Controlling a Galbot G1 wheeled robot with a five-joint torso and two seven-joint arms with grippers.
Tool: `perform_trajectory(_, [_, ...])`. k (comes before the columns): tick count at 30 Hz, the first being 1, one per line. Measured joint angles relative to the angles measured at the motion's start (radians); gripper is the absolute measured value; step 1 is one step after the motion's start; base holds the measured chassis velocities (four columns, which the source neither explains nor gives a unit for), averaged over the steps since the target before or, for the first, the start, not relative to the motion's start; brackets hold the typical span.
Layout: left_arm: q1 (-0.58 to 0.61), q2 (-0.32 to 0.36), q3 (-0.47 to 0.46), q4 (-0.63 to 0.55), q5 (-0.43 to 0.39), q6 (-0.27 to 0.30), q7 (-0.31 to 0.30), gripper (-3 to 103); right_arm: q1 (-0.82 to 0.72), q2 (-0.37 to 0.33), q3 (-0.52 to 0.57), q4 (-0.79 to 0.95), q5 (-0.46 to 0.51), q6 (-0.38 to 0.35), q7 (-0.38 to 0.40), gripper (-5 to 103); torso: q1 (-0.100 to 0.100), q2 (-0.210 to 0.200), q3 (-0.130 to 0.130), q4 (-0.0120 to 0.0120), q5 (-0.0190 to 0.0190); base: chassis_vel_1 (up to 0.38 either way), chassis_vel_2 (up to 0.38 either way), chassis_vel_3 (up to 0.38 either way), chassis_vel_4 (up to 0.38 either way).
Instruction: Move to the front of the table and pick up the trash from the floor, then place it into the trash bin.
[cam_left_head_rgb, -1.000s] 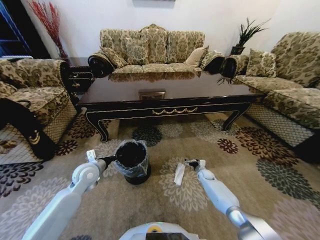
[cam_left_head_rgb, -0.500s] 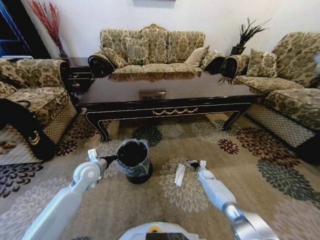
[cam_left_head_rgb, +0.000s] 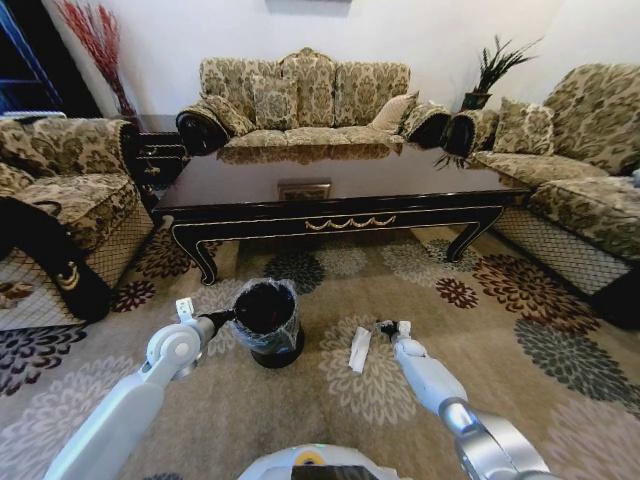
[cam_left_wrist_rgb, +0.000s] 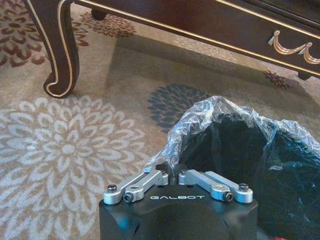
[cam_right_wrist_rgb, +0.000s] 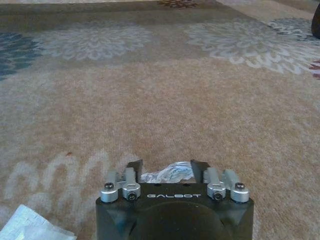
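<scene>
Two arms entered, nearest first. Right gripper (cam_right_wrist_rgb: 165, 169): low over the floor (cam_right_wrist_rgb: 210, 100), jaws partly closed with a crumpled silvery scrap (cam_right_wrist_rgb: 167, 173) between the fingertips; from my remote seat I judge it not yet held, and I cannot see whether it has cleared the carpet. In the head view that gripper (cam_left_head_rgb: 392, 329) sits just beside a white oblong wrapper (cam_left_head_rgb: 359, 349), which lies flat on a pale medallion and is ungripped. Its corner shows at the edge of the right wrist view (cam_right_wrist_rgb: 27, 227).

Left gripper (cam_left_wrist_rgb: 172, 172): fingers pinched together on the crinkled liner (cam_left_wrist_rgb: 200, 120) at the rim of the trash bin (cam_left_head_rgb: 265, 320), apparently steadying it.

Farther on: the table (cam_left_head_rgb: 340, 205), its carved leg (cam_left_wrist_rgb: 60, 47) standing well apart from the bin.

Handling note for the step in hand: I would lift the scrap straight up before swinging across, since the light foil could snag on the pile or slip. I would carry it over the wrapper without brushing it. I would let go only once the fingertips are above the bin's open mouth, clear of the left arm.
</scene>
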Motion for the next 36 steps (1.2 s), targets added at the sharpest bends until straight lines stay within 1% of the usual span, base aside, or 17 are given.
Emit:
perform_trajectory(4, [0.001,-0.001,0.000,-0.006,0.000,0.000,-0.001,4,-0.009,-0.003,0.001,0.000,0.003,-0.004,-0.002,36,0.000,0.000,0.000,0.0000,0.0000,0.000,0.000,0.000,0.000])
perform_trajectory(6, [0.002,0.000,-0.002,-0.006,0.000,0.000,-0.001,4,-0.013,-0.006,0.000,0.005,0.002,-0.006,-0.002,36,0.000,0.000,0.000,-0.0002,0.0001,0.000,0.000,0.000,0.000])
perform_trajectory(9, [0.007,0.001,-0.008,-0.008,0.000,0.000,-0.001,4,-0.022,-0.011,-0.001,0.015,0.001,-0.011,-0.002,19,0.000,0.000,0.000,-0.0001,0.0001,0.000,0.000,0.000,0.000])
perform_trajectory(10, [0.007,0.001,-0.008,-0.008,0.000,0.000,-0.001,4,-0.022,-0.011,-0.001,0.015,0.001,-0.011,-0.002,19,0.000,0.000,0.000,-0.0001,0.0001,0.000,0.000,0.000,0.000])
perform_trajectory(12, [0.009,0.001,-0.009,-0.010,0.000,0.000,-0.001,4,-0.028,-0.013,-0.001,0.022,0.000,-0.012,-0.002,8,0.000,0.000,0.000,-0.0001,0.0000,0.000,0.000,0.000,0.000])
perform_trajectory(13, [0.009,0.001,-0.009,-0.010,0.000,0.000,-0.001,4,-0.028,-0.013,-0.001,0.022,0.000,-0.012,-0.002,8,0.000,0.000,0.000,-0.0001,0.0000,0.000,0.000,0.000,0.000])
perform_trajectory(14, [0.010,0.001,-0.010,-0.011,0.000,0.000,-0.001,4,-0.032,-0.014,-0.001,0.027,0.000,-0.012,-0.002,3,0.000,0.000,0.000,-0.0001,0.0000,0.000,0.000,0.000,0.000])
perform_trajectory(18, [0.014,0.001,-0.010,-0.014,0.000,0.000,-0.003,4,-0.042,-0.020,0.000,0.046,0.001,-0.013,-0.002,0,0.000,0.000,0.000,-0.0001,0.0001,0.000,0.000,0.000,0.000])
perform_trajectory(27, [0.019,-0.002,-0.011,-0.016,0.004,-0.002,-0.003,4,-0.071,-0.051,-0.005,0.123,0.030,-0.021,0.005,0,0.000,0.000,0.000,0.0000,0.0001,0.000,0.000,0.000,0.000])
perform_trajectory(28, [0.018,-0.002,-0.010,-0.016,0.004,-0.002,-0.003,4,-0.078,-0.056,-0.007,0.139,0.030,-0.022,0.011,-2,0.000,0.000,0.000,-0.0001,-0.0001,0.000,0.000,0.000,0.000])
perform_trajectory(30, [0.016,-0.002,-0.010,-0.016,0.004,-0.002,-0.003,4,-0.083,-0.060,-0.008,0.147,0.028,-0.023,0.013,-2,0.000,0.000,0.000,0.0000,0.0000,0.000,0.000,0.000,0.000])
perform_trajectory(34, [0.009,-0.003,-0.002,-0.016,0.004,-0.003,-0.004,4,-0.093,-0.061,-0.007,0.154,0.015,-0.026,0.016,19,0.000,0.000,0.000,-0.0002,0.0001,0.000,0.000,0.000,0.000])
perform_trajectory(36, [0.009,-0.003,-0.001,-0.017,0.004,-0.003,-0.005,4,-0.093,-0.059,-0.007,0.152,0.012,-0.026,0.016,19,0.000,0.000,0.000,-0.0001,0.0001,0.000,0.000,0.000,0.000])
